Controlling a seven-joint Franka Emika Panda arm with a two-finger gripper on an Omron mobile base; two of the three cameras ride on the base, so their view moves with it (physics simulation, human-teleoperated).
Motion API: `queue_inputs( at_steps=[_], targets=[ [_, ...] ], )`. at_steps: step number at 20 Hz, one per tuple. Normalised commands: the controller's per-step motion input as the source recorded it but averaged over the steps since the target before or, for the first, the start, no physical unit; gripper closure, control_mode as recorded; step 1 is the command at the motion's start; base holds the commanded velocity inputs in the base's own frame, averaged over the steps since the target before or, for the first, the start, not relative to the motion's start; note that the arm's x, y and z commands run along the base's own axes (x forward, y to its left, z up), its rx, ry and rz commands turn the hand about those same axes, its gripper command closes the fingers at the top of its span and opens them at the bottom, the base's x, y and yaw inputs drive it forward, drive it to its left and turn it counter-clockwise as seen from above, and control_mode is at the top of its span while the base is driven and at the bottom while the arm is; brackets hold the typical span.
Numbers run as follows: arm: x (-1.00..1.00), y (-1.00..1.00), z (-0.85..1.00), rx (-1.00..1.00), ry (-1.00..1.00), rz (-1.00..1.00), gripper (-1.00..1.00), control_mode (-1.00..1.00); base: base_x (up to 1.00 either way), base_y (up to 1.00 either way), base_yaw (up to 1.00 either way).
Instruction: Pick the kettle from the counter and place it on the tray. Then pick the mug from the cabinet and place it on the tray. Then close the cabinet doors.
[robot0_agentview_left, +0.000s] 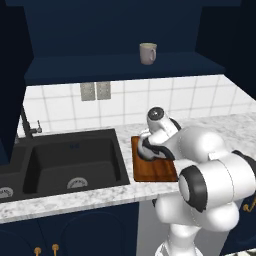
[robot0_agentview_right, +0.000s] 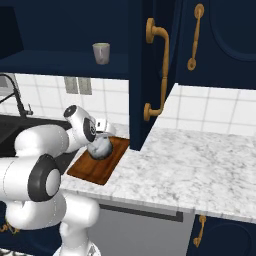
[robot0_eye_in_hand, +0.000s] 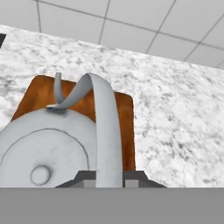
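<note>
My gripper (robot0_eye_in_hand: 109, 176) is shut on the arched handle of the white-grey kettle (robot0_eye_in_hand: 43, 148), and the handle runs up between the two finger tips. The kettle (robot0_agentview_right: 101, 146) is over the far part of the reddish-brown tray (robot0_agentview_right: 95, 170). I cannot tell whether it rests on the board or hangs just above it. In the left base view the arm hides the kettle, and the tray (robot0_agentview_left: 155, 172) shows beside the sink. The beige mug (robot0_agentview_left: 147, 53) stands on the shelf of the open navy cabinet (robot0_agentview_left: 125, 67). One cabinet door (robot0_agentview_right: 137, 75) stands open, edge-on, above the counter (robot0_agentview_right: 200, 160).
A black sink (robot0_agentview_left: 70, 160) with a dark faucet (robot0_agentview_left: 27, 125) lies left of the tray. Two grey wall outlets (robot0_agentview_left: 95, 91) sit on the tiled backsplash. Bare marble stretches to the right of the tray. The open door's gold handle (robot0_agentview_right: 160, 75) juts out above the bare counter right of the tray.
</note>
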Motion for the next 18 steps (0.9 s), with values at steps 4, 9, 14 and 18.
queue_inputs(
  at_steps=[4, 9, 14, 18],
  targets=[
    [0.11, 0.00, -0.15, 0.01, 0.00, 0.00, 1.00, -1.00, 0.00, 0.00, 0.00],
    [0.29, -0.01, -0.07, 0.01, 0.01, 0.00, 1.00, -1.00, 0.00, 0.00, 0.00],
    [0.05, 0.00, -0.14, 0.00, 0.00, 0.00, -1.00, -1.00, 0.00, 0.00, 0.00],
    [0.00, 0.00, -0.07, 0.00, 0.01, 0.00, -1.00, -1.00, 0.00, 0.00, 0.00]
  ],
)
